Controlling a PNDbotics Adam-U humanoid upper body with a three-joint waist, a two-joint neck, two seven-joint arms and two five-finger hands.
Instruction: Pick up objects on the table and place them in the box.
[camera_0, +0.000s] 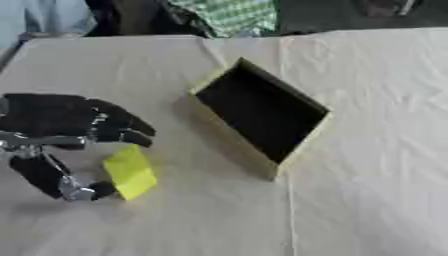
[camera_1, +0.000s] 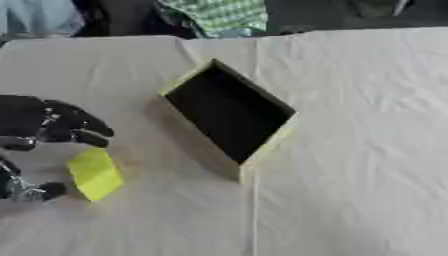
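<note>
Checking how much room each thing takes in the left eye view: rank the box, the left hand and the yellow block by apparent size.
1. Box, largest.
2. Left hand, somewhat smaller, though partly cut off at the edge.
3. Yellow block, clearly smallest.

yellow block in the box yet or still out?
Out. The flat yellow block lies on the cloth-covered table, between the left hand's fingers and thumb, left of the dark-lined box.

The left hand (camera_0: 61, 125) is cut off at the picture's left edge, its arm out of sight. Whether its fingers (camera_0: 131, 131) and thumb touch the blurred yellow block (camera_0: 130, 172) cannot be told. The box (camera_0: 302, 142) floor is dark, its contents unreadable.
</note>
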